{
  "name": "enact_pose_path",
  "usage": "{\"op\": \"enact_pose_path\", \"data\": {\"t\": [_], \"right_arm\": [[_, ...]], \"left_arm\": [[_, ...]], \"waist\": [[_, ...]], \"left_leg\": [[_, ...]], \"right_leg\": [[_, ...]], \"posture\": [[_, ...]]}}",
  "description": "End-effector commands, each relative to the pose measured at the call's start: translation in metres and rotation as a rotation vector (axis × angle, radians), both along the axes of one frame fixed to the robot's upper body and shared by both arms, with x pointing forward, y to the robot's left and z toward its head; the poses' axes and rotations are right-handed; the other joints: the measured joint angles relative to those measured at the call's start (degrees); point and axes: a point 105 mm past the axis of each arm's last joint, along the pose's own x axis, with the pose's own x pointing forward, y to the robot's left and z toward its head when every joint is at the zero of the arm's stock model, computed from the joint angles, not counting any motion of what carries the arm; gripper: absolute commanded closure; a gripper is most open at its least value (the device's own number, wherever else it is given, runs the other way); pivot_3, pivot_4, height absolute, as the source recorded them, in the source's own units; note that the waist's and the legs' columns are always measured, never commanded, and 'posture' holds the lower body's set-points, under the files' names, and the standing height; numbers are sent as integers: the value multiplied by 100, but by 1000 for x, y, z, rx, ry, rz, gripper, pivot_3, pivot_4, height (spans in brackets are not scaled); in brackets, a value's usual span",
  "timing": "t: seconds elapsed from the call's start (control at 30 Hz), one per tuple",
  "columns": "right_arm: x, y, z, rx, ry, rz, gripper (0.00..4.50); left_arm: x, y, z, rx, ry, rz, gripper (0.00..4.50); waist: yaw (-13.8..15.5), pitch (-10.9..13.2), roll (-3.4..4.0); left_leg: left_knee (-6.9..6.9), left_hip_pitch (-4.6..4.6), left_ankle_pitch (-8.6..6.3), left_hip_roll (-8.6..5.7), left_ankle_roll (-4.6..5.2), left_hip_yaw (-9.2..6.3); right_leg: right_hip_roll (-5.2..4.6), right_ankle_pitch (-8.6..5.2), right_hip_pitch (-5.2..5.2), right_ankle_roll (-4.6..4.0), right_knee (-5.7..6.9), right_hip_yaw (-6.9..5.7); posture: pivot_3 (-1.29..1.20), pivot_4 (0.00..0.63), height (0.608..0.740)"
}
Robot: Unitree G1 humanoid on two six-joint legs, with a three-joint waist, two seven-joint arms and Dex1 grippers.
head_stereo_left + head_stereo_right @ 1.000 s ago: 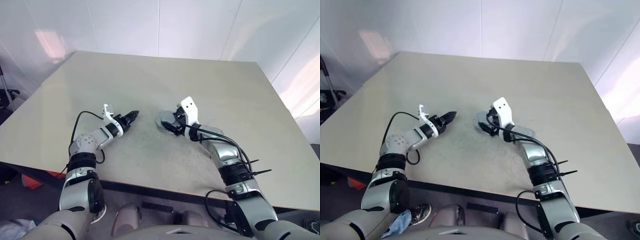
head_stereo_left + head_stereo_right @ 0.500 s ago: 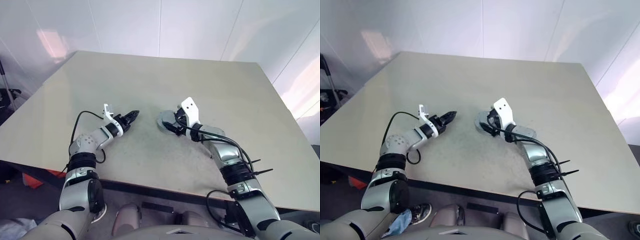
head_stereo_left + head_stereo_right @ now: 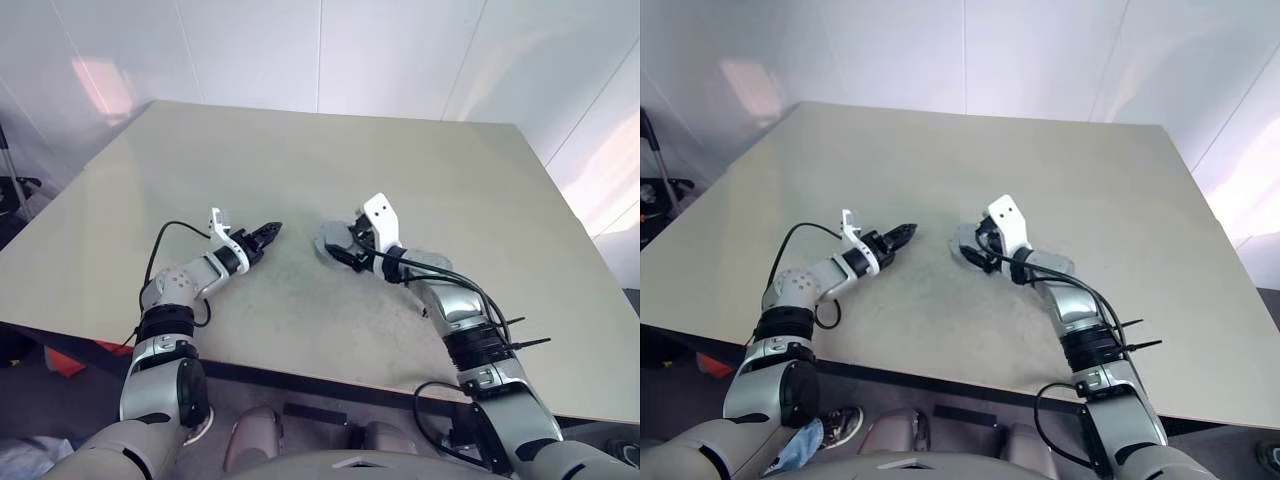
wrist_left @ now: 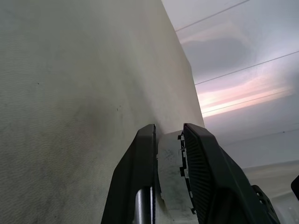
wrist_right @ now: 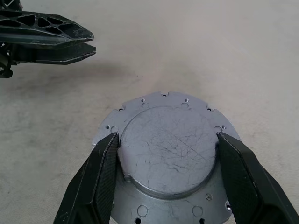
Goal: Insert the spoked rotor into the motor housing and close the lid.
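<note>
Nothing has shifted since a second ago; both arms hold as they were. From the right wrist camera, the right gripper (image 5: 166, 179) has its fingers spread wide around a scratched grey metal disc (image 5: 169, 149) with a holed flange, flat on the table (image 3: 300, 170); whether they touch its raised part I cannot tell. Overhead, it sits mid-table, right of the left gripper (image 3: 268, 234), whose nearly closed jaws hold nothing. White wall panels (image 3: 380, 50) stand beyond the table's far edge.

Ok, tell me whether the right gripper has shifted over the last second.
No. The right gripper still straddles the grey disc at the same spot on the table, level with the left gripper.
</note>
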Motion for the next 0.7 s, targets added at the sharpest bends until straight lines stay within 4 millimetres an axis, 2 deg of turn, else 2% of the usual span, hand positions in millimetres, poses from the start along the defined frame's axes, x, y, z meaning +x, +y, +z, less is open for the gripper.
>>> {"op": "enact_pose_path", "data": {"t": [0.03, 0.4, 0.7], "right_arm": [[1, -9, -9, -63, 24, -28, 1333], [5, -9, -23, -106, 90, -73, 1333], [4, -12, -31, -127, 118, -96, 1333]], "left_arm": [[4, 1, 14, -3, -54, -1, 3496], [0, 2, 12, -6, -52, 4, 3496], [-1, 0, 11, -6, -50, 0, 3496]], "waist": [[2, 0, 0], [-11, 0, 0], [-12, 0, 0]], "left_leg": [[0, 1, 0, 0, 0, 0], [0, 23, 0, 2, -1, -1], [-12, 74, 0, 2, -2, -1]], "right_leg": [[0, 0, 1, 0, 0, 0], [0, 2, 15, -2, 5, 1], [1, -3, 57, 6, -3, 5]], "posture": [[0, 0, 740], [0, 0, 740], [0, 0, 740]]}}
